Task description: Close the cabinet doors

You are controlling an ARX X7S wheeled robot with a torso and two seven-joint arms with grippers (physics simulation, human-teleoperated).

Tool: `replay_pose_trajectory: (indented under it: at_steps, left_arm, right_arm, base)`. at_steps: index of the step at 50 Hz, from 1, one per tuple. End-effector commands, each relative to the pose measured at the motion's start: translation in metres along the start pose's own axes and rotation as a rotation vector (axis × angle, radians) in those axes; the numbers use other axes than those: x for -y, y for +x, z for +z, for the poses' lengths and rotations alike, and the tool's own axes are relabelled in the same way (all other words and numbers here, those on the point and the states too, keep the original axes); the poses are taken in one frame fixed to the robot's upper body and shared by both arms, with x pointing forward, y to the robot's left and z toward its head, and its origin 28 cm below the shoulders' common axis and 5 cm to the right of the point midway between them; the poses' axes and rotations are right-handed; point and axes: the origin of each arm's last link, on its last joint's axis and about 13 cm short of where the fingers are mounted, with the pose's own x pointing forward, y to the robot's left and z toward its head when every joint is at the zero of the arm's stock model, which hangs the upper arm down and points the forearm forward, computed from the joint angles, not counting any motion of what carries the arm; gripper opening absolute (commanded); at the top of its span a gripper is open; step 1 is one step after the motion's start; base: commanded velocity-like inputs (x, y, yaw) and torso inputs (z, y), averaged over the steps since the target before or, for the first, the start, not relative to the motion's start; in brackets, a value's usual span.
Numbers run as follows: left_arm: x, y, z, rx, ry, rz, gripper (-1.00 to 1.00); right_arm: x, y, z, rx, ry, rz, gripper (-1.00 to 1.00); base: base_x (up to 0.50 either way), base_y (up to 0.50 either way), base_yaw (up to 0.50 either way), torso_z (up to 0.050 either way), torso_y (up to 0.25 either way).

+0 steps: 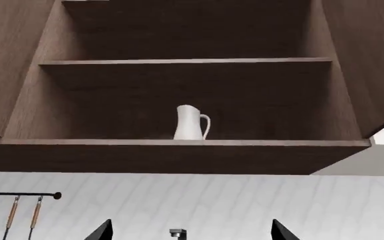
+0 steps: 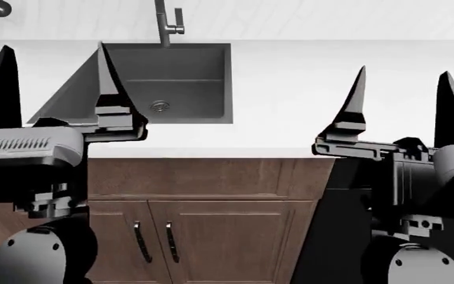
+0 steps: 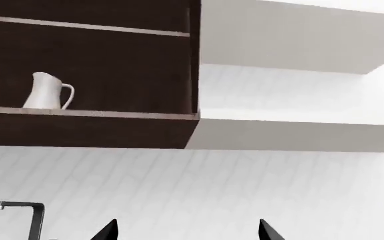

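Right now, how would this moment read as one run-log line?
wall cabinet: both doors open | white jug on bottom shelf | left gripper: jaws open, empty | right gripper: jaws open, empty | doors untouched

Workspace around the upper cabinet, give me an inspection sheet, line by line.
Surface: white counter bare where it shows, with a grey sink set in it.
Job's things: upper cabinet with both doors swung open.
Clutter: white pitcher upright on the lowest shelf; utensils hanging on a wall rail.
Grippers: left gripper and right gripper both open, empty, raised over the counter.
Cables: nothing seen.
Surroundings: white tiled wall, faucet, closed lower cabinet doors.
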Motion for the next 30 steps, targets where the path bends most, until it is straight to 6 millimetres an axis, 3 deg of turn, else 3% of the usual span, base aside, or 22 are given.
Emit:
replay_pose_trajectory:
  at_steps: [1, 9, 21, 30]
  left_arm:
    - [-0.006, 0.009, 0.035, 0.156, 0.005, -0.025, 1.00]
    - [-0.006, 0.002, 0.047, 0.193, -0.014, -0.048, 1.00]
    - [-0.007, 0.000, 0.048, 0.196, -0.062, -0.060, 1.00]
    - [-0.006, 0.000, 0.045, 0.185, -0.084, -0.051, 1.00]
  right_arm:
    - [0.003, 0.013, 0.051, 0.205, 0.047, -0.014, 1.00]
    - [0.002, 0.007, 0.068, 0.273, 0.054, 0.005, 1.00]
    - [0.009, -0.005, 0.082, 0.301, 0.052, 0.035, 1.00]
    - [0.007, -0.008, 0.082, 0.283, 0.041, 0.040, 1.00]
  base:
    - [0.00, 0.00, 0.00, 0.000, 0.000]
    - [0.00, 0.00, 0.00, 0.000, 0.000]
    - [0.00, 0.00, 0.00, 0.000, 0.000]
    - [0.00, 0.00, 0.00, 0.000, 0.000]
